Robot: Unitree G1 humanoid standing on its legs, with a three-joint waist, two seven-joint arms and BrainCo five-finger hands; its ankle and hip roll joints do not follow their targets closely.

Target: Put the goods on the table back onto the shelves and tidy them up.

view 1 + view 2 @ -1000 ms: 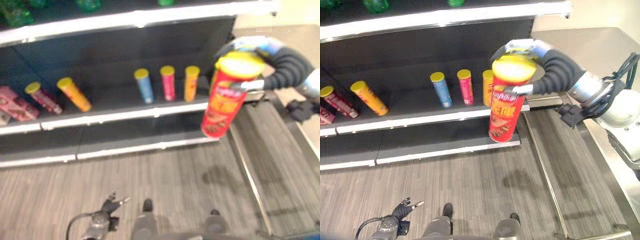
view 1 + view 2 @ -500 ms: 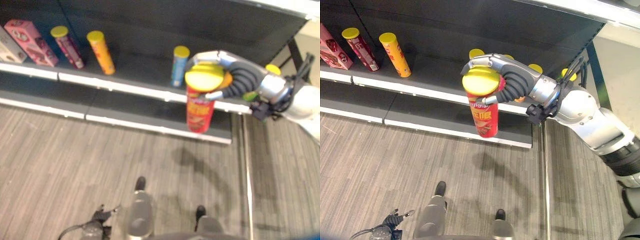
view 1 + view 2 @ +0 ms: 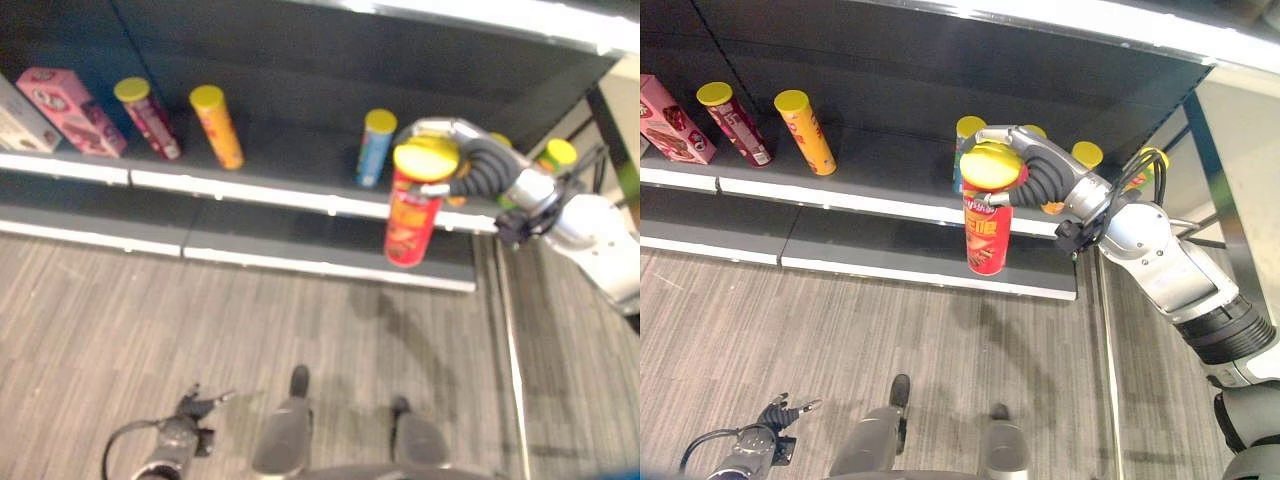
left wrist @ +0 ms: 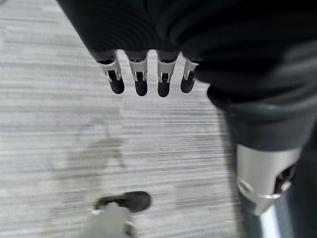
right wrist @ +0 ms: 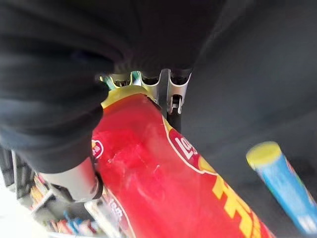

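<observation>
Red can with its yellow lid hangs upright in the right robot hand, fingers curled round its top, just near of the shelf edge. Its long axis stands vertical; the blue can stands just beyond. Left robot hand hangs well above the floor, fingers straight, empty.

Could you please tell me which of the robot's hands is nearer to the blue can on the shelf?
Right. The right hand holds the red can just beside the blue can; the left hand hangs well above the floor.
</observation>
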